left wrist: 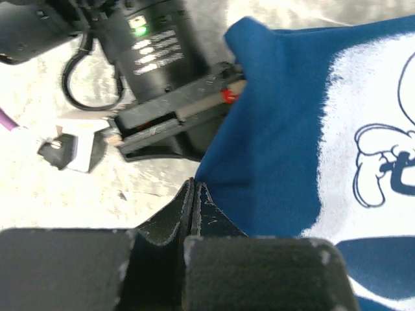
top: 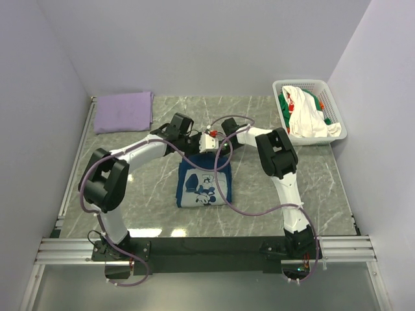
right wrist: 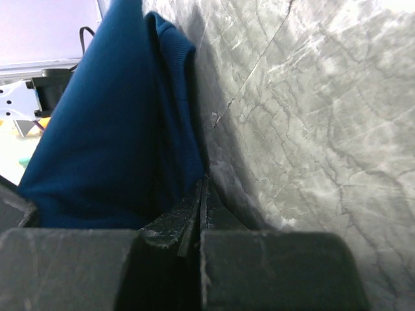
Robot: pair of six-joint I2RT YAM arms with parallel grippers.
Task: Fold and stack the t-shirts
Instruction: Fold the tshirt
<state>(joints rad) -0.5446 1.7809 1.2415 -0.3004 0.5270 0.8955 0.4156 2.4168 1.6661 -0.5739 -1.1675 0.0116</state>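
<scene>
Tabletop from the overhead camera: I saw the navy t-shirt [top: 204, 188] lying folded near the middle of the marble table [top: 155, 208], its white cartoon print [top: 202, 192] facing up. Both arms reached in over its far edge, with the left gripper [top: 196, 153] and the right gripper [top: 223, 159] close side by side there. From that height I could not judge how their jaws stood. A lavender t-shirt [top: 123, 111] lay flat in the far left corner, well apart from the navy one. The white lattice basket [top: 301, 82] stood at the far right, a white t-shirt [top: 305, 120] heaped in it over a green t-shirt [top: 284, 107].

On the left wrist feed, the left gripper [left wrist: 194, 193] had its fingers pressed together. The edge of the navy t-shirt [left wrist: 272, 162] ran into the seam between them, so I read it as pinched on the cloth. The print [left wrist: 369, 116] showed at the right. The right arm's black wrist housing [left wrist: 155, 45], green light lit, sat just beyond, against the same edge.

On the right wrist feed, the right gripper [right wrist: 202, 189] was likewise closed with no gap. Navy cloth [right wrist: 110, 129] rose from its tips in a fold at the left, with bare marble [right wrist: 311, 129] at the right.
</scene>
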